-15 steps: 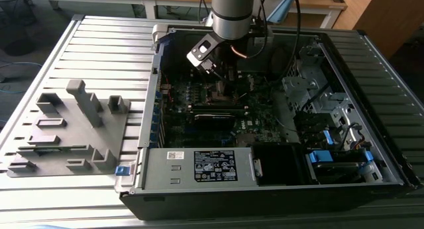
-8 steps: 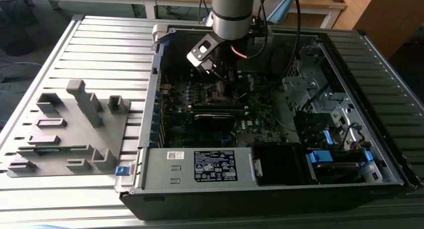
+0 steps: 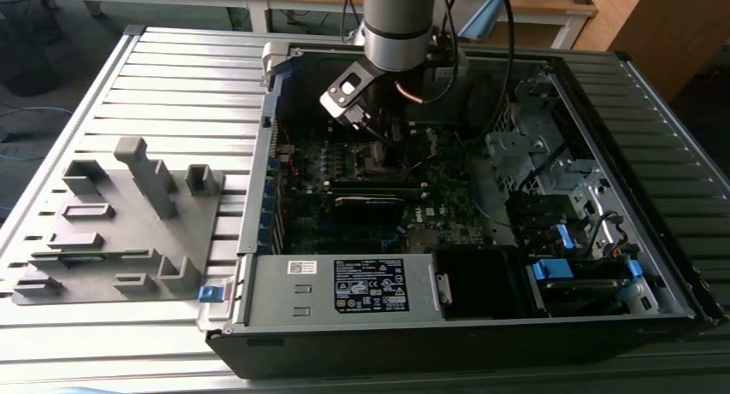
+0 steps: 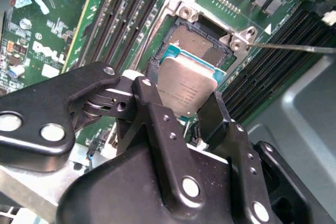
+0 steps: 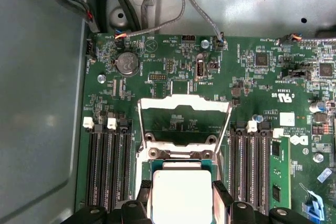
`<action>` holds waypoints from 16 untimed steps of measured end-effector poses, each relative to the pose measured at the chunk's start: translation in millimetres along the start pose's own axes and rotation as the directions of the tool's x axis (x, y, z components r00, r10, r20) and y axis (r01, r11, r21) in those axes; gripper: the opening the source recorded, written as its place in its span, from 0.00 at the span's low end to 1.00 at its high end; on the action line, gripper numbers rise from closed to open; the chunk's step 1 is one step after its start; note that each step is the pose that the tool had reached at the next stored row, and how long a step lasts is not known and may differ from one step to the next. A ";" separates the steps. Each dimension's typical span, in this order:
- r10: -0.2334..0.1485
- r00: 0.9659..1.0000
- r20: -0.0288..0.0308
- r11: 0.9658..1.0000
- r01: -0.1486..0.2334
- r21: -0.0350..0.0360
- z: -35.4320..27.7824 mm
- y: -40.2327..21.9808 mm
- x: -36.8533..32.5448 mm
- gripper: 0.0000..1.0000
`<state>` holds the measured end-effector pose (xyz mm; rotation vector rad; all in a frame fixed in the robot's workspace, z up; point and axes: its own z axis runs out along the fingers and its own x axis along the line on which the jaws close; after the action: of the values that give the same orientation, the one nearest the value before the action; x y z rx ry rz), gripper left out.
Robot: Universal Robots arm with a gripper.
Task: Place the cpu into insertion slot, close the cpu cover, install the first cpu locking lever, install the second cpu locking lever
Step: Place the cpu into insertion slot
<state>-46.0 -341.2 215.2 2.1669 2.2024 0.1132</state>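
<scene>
– CPU (image 4: 186,90): is it in yet?
– Not seated, I judge; the gripper (image 4: 181,103) is clamped on two opposite edges, holding it over the insertion slot (image 4: 202,43); it overlaps the slot only partly, and bare contacts show on the side away from the fingers (image 4: 157,114).
– And the rest?
– All left to do; in the first wrist view the cpu cover (image 5: 184,103) stands raised beyond the slot; one locking lever (image 4: 294,48) juts free beside it.
– What's hidden?
– The slot's near edge, behind the fingers; the second lever I cannot make out; in the exterior view the gripper (image 3: 382,129) blocks the slot, far inside the computer case (image 3: 479,343).
</scene>
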 end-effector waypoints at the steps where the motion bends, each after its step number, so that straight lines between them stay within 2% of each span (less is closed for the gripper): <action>1: 0.000 1.000 0.000 1.000 0.000 0.000 0.3 -1.1 0.0 0.54; 7: 0.003 1.000 0.001 1.000 -0.003 0.000 5.8 -3.4 0.0 0.54; 12: 0.004 1.000 0.001 1.000 -0.004 0.000 7.5 -3.9 -1.9 0.54; 16: 0.004 1.000 0.001 1.000 -0.004 0.000 9.9 -6.8 -2.0 0.54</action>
<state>-51.9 -343.1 204.7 2.1704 2.1976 0.1119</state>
